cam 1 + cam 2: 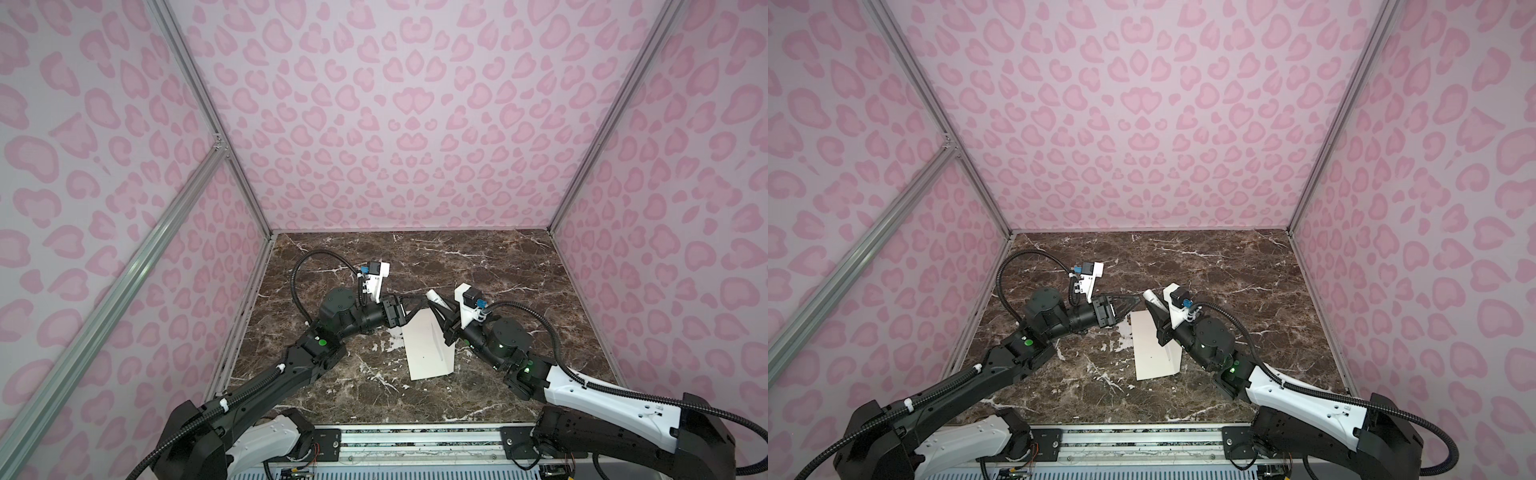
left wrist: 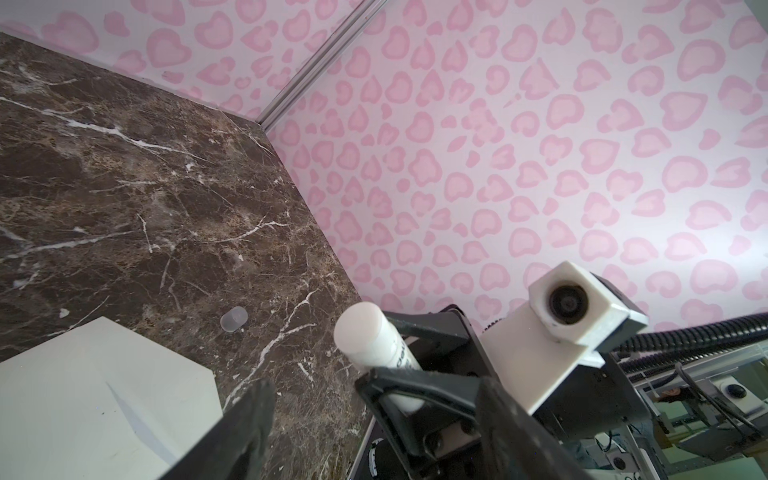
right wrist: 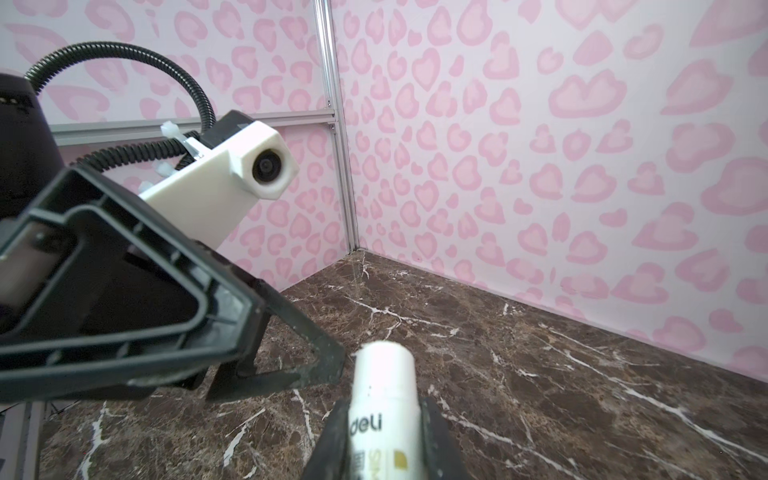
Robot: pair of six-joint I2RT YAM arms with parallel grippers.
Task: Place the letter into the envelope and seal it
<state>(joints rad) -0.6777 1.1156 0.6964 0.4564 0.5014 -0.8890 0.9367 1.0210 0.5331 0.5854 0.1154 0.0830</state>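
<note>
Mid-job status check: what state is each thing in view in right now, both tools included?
left tool: open, empty, next to the glue stick's tip.
right tool: shut on the glue stick.
glue stick: uncapped, held tilted upward.
cap: off, lying alone on the table.
envelope: flat on the table, unheld; its flap looks open.
letter: not visible; cannot tell whether it is inside the envelope.

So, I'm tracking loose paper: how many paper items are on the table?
1: the envelope, lying on the table near its middle. No other sheet shows; one could be hidden inside or under it.
</note>
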